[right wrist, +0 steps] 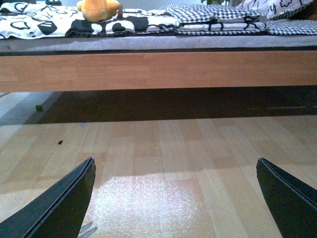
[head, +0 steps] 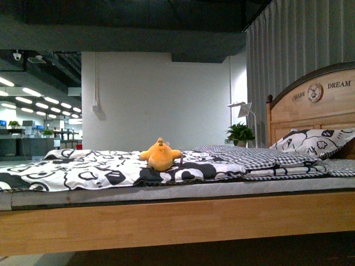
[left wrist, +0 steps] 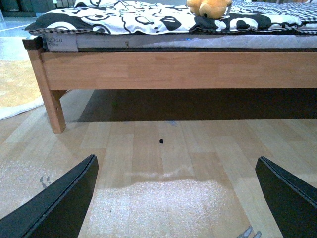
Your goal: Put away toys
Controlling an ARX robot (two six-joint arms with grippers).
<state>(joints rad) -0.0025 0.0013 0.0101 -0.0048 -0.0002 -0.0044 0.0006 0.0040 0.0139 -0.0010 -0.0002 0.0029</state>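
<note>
plush toy [head: 161, 156] on quilt [head: 83, 172] | left tool [left wrist: 176, 157] wide apart, empty | right tool [right wrist: 175, 159] wide apart, empty

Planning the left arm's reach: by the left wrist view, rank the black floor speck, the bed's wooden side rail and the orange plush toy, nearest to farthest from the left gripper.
1. Black speck, on the floor just ahead of the left gripper.
2. Wooden side rail, beyond the speck.
3. Plush toy, up on the bedspread, farthest.
</note>
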